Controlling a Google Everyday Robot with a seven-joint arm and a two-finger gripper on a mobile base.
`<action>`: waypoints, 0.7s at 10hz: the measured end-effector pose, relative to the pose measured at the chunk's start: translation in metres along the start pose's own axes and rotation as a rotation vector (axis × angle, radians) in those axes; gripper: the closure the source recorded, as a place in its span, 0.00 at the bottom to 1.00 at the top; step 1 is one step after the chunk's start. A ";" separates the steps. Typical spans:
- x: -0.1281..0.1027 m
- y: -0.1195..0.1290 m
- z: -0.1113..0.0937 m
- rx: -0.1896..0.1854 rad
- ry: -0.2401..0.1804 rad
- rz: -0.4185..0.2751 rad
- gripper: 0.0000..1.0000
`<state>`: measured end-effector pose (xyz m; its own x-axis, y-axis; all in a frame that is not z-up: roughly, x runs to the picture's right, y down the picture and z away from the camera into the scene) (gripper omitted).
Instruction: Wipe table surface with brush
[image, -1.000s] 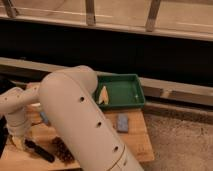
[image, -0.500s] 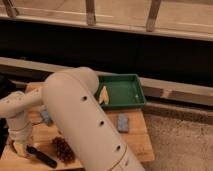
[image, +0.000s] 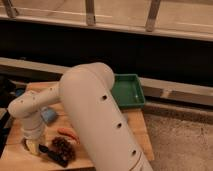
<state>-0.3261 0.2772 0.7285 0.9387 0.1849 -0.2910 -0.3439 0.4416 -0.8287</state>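
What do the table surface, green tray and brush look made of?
Table surface: wood by its light-brown tone, matte finish.
Green tray: likely plastic, given the uniform colour and raised moulded rim.
Brush: black handle, probably plastic; too dark to confirm.
Gripper holds it at the table's front-left.

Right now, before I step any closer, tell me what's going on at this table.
The robot's arm bends down over the near left part of the table surface. Its gripper is shut low over the wood, apparently on one end of the brush, whose black length extends over the boards beside a dark red cluster. A blue object and an orange item lie close by. A green tray sits at the far right.
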 end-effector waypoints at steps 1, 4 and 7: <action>-0.007 -0.003 -0.004 0.008 -0.012 -0.004 1.00; -0.057 -0.007 -0.017 0.030 -0.052 -0.043 1.00; -0.082 0.012 -0.017 0.015 -0.072 -0.094 1.00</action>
<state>-0.4068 0.2526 0.7347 0.9628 0.2044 -0.1767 -0.2552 0.4732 -0.8432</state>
